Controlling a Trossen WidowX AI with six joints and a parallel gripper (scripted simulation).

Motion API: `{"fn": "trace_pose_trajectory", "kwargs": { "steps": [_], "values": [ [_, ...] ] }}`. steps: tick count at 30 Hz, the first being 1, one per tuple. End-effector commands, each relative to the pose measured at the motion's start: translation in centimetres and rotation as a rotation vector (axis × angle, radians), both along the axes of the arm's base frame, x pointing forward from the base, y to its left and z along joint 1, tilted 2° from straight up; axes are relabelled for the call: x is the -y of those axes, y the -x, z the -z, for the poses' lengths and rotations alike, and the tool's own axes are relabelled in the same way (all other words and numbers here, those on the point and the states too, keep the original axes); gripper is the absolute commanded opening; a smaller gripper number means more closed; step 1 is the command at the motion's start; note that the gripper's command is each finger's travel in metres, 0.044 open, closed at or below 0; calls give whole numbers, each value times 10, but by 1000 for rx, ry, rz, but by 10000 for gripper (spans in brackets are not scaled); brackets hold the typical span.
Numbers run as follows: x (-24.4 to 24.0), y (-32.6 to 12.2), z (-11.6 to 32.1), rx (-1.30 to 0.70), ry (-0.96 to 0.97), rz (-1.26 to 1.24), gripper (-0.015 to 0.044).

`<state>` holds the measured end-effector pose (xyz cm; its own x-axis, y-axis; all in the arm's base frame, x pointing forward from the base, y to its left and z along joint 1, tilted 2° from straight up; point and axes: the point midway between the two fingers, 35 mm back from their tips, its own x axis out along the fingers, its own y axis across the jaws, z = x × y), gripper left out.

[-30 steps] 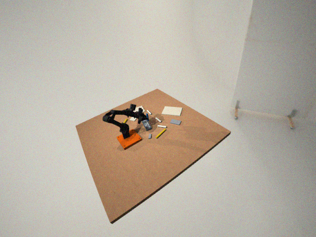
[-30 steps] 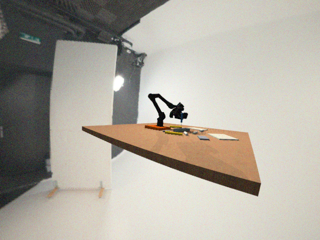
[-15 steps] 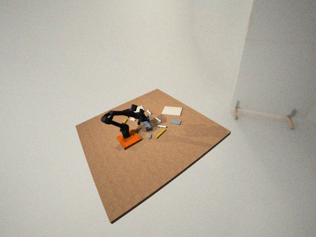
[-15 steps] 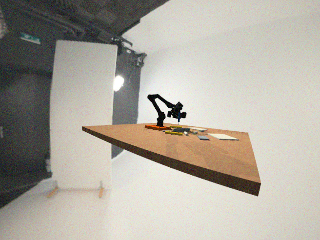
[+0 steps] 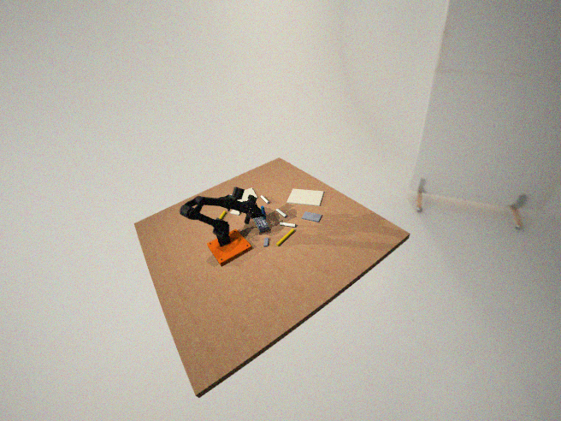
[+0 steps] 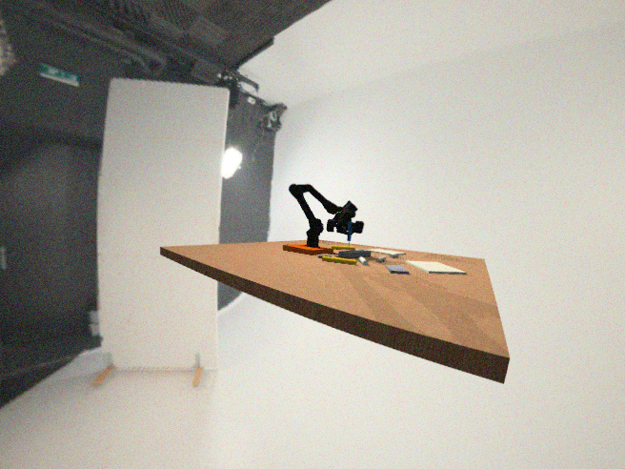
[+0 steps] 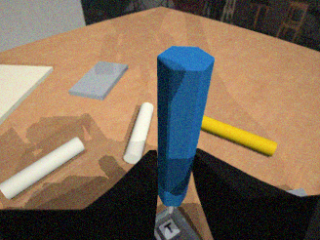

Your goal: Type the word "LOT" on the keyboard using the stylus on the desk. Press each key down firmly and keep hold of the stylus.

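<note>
In the wrist view, work from left to right. At far left, note the cream block; the grey slab lies to its right. Centrally, the fingers are clamped on the blue stylus, which stands roughly upright, tip down. The tip is over or just beside the T key of the keyboard; you cannot confirm contact. To the right, the yellow rod lies flat on the surface.

Treat the stylus as light and stiff, with a smooth body that may slip or tilt under load. Retain the grip on the lower barrel, just above the thin tip. Align with the required key, press straight down and maintain clamping force.
</note>
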<state>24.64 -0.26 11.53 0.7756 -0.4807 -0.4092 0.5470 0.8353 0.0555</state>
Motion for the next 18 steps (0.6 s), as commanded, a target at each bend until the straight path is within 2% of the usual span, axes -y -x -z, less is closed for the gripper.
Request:
{"fn": "trace_pose_trajectory", "kwargs": {
  "steps": [1, 11, 14, 18],
  "values": [
    [0, 0, 8, -2, -1, 2, 0],
    [0, 0, 21, -3, -1, 2, 0],
    [-1, 0, 22, -2, -1, 2, 79],
    [-1, -1, 25, -2, -1, 2, 81]
  ]
}}
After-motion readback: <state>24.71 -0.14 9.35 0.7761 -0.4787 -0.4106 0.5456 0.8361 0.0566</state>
